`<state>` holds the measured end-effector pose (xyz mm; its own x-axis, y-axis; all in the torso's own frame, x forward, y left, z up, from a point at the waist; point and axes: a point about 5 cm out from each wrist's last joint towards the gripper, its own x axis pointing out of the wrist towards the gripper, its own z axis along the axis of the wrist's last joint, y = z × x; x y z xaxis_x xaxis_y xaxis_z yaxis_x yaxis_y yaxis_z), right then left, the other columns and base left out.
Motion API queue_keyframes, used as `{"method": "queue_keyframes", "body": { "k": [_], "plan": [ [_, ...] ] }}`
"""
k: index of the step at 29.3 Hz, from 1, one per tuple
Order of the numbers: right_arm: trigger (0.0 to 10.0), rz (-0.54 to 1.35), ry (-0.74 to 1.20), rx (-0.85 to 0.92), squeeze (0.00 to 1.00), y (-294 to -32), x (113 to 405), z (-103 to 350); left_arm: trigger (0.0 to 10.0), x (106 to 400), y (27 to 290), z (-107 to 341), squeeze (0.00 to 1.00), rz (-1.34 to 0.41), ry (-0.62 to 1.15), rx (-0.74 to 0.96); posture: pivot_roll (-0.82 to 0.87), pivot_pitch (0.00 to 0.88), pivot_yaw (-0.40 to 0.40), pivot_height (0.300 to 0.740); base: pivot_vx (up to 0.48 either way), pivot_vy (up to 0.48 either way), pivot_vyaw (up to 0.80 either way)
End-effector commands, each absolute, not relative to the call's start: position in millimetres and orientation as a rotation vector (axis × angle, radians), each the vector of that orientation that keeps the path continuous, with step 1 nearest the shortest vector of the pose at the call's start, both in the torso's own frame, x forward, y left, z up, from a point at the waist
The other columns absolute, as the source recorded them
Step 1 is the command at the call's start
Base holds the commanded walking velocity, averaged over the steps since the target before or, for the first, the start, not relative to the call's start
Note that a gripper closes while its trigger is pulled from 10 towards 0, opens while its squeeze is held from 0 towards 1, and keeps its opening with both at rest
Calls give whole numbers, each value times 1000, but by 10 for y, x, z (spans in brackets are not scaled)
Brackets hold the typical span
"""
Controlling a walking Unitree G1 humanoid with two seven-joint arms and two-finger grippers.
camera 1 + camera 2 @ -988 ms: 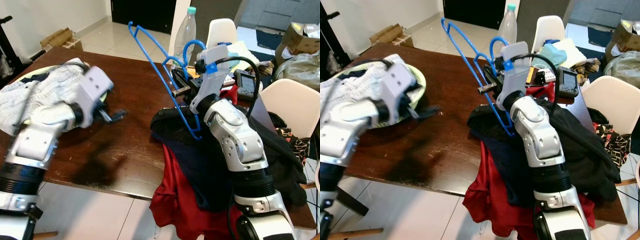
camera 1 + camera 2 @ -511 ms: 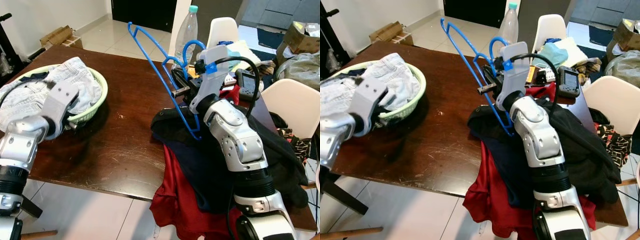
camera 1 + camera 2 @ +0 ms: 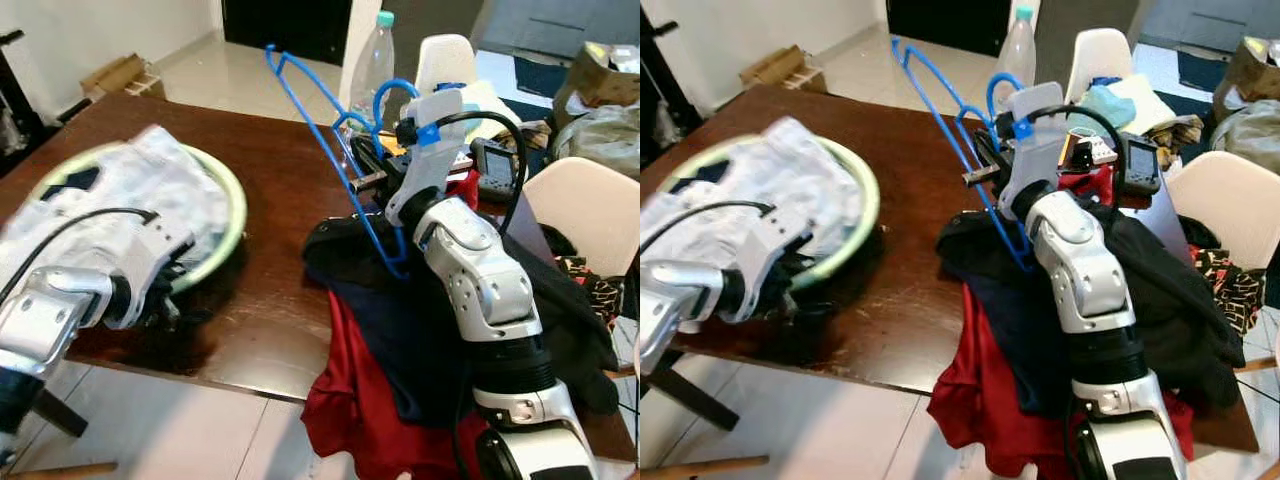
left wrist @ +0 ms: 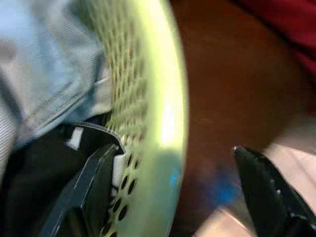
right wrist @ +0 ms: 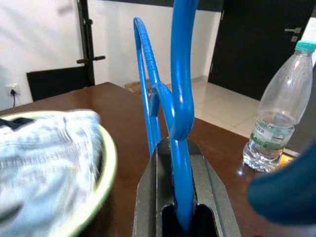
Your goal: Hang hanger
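On the dark brown wooden table point(image 3: 270, 200), the pale green perforated plastic laundry basket point(image 3: 225, 215) sits between the spread, empty fingers of your left gripper point(image 4: 173, 192). Your right gripper point(image 5: 180, 207) is clamped on the thin blue plastic hanger point(image 3: 330, 130), held above the table. Keep this grip firm and the hook upward; carry it clear of the tall clear plastic bottle point(image 3: 372, 60).

On my table point(image 3: 270, 190), toward its left edge, I see a pale green basket point(image 3: 232, 215) heaped with light denim clothes point(image 3: 150, 190). At the near right corner dark clothes point(image 3: 370, 300) lie piled, with a red cloth point(image 3: 345, 400) hanging over the edge. A clear bottle point(image 3: 371, 62) with a teal cap stands at the far edge, a white chair point(image 3: 585, 215) beyond the right side.
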<state>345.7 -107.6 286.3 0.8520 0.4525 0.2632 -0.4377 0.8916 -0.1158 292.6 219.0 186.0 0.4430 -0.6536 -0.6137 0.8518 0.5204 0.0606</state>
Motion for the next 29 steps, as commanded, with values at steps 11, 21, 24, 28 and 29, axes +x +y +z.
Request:
{"method": "queue_keyframes", "body": {
  "k": [11, 21, 24, 28, 29],
  "plan": [
    [10000, 462, -300, -56, 0, -1089, 3446, 2887, 10000, 2856, 2156, 1953, 0, -1052, 530, 371, 131, 129, -88, 740, 0, 0, 0],
    [10000, 461, -301, -53, 0, -1100, 3443, 2893, 10000, 2922, 2575, 2701, 0, -718, 258, 448, 131, 138, -85, 740, 0, 0, 0],
    [10000, 462, -301, -48, 0, -1097, 3441, 2890, 10000, 2842, 2702, 3156, 0, -608, 72, 391, 136, 141, -86, 740, 0, 0, 0],
    [10000, 466, -299, -44, 0, -1089, 3444, 2882, 10000, 2772, 2820, 3424, 0, -498, -55, 335, 152, 145, -92, 740, 0, 0, 0],
    [10000, 466, -299, -44, 0, -1089, 3444, 2882, 10000, 2772, 2820, 3424, 0, -498, -55, 335, 152, 145, -92, 740, 0, 0, 0]
  ]
}}
